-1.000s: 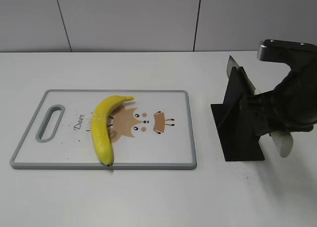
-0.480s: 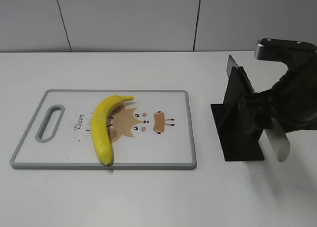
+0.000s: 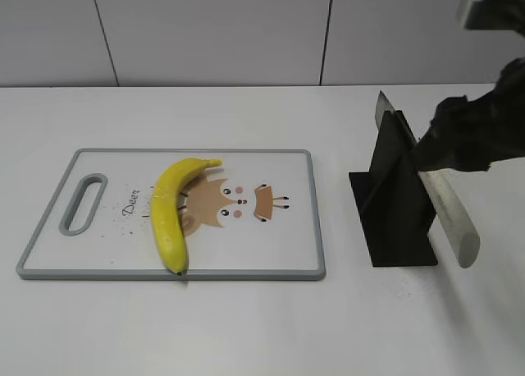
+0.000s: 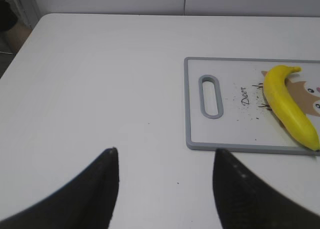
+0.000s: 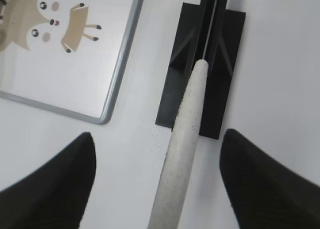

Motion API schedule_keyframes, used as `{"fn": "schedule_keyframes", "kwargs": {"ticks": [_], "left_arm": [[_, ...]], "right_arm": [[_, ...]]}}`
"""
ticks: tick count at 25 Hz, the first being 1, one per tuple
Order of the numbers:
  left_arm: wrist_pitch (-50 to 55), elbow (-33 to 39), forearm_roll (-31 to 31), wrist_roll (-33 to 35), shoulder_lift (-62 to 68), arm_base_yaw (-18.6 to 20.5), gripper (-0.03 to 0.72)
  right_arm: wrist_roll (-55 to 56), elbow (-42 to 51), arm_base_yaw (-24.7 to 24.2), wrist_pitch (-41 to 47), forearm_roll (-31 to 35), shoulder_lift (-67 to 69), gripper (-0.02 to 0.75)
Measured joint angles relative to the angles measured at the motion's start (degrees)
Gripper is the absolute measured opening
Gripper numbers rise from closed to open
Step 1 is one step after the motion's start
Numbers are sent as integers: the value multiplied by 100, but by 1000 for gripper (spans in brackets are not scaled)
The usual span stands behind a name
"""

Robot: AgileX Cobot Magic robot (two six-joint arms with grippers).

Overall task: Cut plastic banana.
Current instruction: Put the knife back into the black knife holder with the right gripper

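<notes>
One cutting board, one plastic banana, one black knife stand and one knife are on view, with two grippers.

The left gripper hangs over bare desk near the left edge, its fingers spread apart and holding nothing.

The board and banana lie as they did a second ago. The banana rests on the board's left half, beside the handle slot, long axis running from the far edge toward the near edge, stem at the far end turned rightward, dark tip at the board's near rim.

The right gripper has risen since then, leaving the pale-handled knife in the stand near the right edge. Its fingers do not clamp the handle.
</notes>
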Motion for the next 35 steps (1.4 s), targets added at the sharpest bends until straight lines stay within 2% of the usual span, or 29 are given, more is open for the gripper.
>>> {"fn": "schedule_keyframes", "kwargs": {"ticks": [3,7,13,17,23,35], "left_arm": [[-5,0,-5,0,0,0,580],[-5,0,-5,13,0,0,581],[-5,0,-5,19,0,0,583],[-10,0,-5,19,0,0,583],[-10,0,-5,19,0,0,583],[-10,0,-5,19,0,0,583]], "right_arm": [[-508,51,0,123,20,-635,601],[-1053,572,0,-28,30,-1594,594],[-1159,1663,0,-38,30,-2805,594],[-1166,2079,0,216,-66,-3489,594],[-1171,2264,0,724,-301,-4492,594],[-1201,2516,0,910,-531,-6042,594]]}}
